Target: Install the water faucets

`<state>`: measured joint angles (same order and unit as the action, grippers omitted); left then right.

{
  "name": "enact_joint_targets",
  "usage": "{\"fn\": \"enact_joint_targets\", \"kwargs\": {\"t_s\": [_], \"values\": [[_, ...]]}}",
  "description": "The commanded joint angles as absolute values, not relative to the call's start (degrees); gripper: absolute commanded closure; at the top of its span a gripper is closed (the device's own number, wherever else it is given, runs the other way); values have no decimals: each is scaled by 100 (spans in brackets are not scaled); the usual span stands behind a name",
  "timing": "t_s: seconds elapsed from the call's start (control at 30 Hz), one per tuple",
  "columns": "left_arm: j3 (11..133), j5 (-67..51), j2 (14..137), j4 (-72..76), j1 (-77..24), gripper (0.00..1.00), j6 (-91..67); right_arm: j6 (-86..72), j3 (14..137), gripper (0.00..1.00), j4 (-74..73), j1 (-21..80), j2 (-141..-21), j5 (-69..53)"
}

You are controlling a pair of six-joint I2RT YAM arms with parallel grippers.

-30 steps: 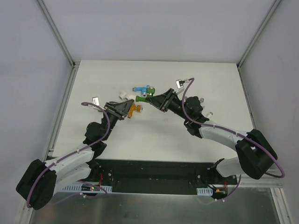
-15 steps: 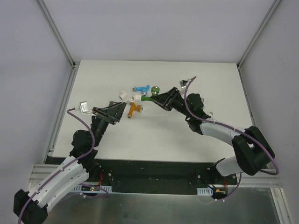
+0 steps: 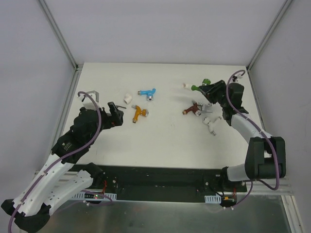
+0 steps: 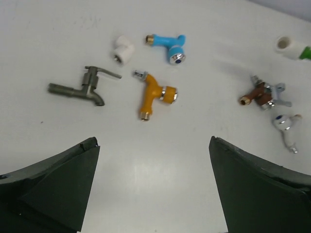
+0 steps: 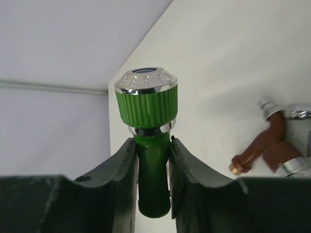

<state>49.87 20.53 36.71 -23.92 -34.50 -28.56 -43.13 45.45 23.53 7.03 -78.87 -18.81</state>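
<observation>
My right gripper is shut on the stem of the green faucet and holds it above the table at the far right. A white fitting sits on the faucet's end. Back at the table's left, my left gripper is open and holds nothing. Ahead of it lie the orange faucet, the blue faucet and the dark grey faucet. The reddish-brown faucet and a white faucet lie under the right arm.
A loose white elbow fitting lies between the dark grey and blue faucets. The table's left edge has a metal rail, and frame posts stand at both back corners. The right arm reaches along the right side.
My left gripper opened, let go by the orange faucet and drew back to the left. My right arm carried the green faucet from the table's middle to the far right.
</observation>
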Motion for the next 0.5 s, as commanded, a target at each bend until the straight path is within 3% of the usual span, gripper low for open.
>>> {"fn": "enact_joint_targets", "kwargs": {"t_s": [0.0, 0.17, 0.33, 0.47], "values": [[5475, 2601, 3420, -3743, -3437, 1, -2321, -4148, 5219, 100, 2250, 107, -8471, -2021], [5458, 3164, 3295, -3920, -3419, 1, -1820, -4560, 6124, 100, 2547, 158, -9902, -2942], [5336, 3129, 3594, -3780, -3165, 1, -1302, -5088, 6880, 100, 3129, 474, -11134, -3076], [4975, 2176, 3639, -3375, -2157, 1, -1353, -5299, 7583, 99, 3042, 562, -12013, -3155]]}}
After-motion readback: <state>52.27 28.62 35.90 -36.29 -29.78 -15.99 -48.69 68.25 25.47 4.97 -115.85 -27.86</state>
